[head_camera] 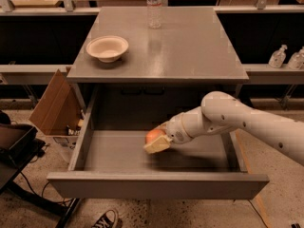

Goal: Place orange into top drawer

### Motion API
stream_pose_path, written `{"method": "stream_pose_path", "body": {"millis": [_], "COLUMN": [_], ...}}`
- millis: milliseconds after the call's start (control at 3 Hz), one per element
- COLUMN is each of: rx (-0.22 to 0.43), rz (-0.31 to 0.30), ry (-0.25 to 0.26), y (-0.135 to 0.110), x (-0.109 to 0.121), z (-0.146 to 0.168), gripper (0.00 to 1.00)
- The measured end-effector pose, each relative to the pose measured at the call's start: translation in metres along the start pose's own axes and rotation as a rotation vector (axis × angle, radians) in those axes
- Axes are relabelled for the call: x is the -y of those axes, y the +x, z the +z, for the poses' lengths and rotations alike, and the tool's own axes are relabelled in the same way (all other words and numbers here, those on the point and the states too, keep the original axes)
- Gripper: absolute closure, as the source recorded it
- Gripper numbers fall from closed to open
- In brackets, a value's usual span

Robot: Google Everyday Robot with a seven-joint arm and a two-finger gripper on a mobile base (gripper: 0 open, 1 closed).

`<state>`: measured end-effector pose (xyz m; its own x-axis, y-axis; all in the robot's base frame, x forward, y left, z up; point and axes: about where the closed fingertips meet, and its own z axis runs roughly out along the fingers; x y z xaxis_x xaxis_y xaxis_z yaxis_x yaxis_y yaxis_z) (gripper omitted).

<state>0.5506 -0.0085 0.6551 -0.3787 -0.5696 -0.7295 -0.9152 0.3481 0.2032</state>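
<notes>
As we judge the orange (153,135) firm, light and slippery, our end effector (156,142) clamps its sides inside the drawer (156,186).

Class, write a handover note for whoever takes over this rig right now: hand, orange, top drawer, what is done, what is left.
The hand is shut on the orange, low inside the open top drawer, near its middle.
Done: drawer is pulled out, orange is brought inside it.
Left: lower if needed, open the hand, withdraw the arm.
Whether the orange touches the drawer floor cannot be told.
</notes>
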Motion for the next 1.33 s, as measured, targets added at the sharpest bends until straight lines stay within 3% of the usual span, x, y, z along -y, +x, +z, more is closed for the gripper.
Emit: {"method": "stream_pose_path", "body": {"millis": [1333], "rx": [-0.003], "rz": [0.000], "ry": [-0.021], "y": [0.0011], "x": [-0.0048], "z": [0.0097], "gripper": [0.00]}}
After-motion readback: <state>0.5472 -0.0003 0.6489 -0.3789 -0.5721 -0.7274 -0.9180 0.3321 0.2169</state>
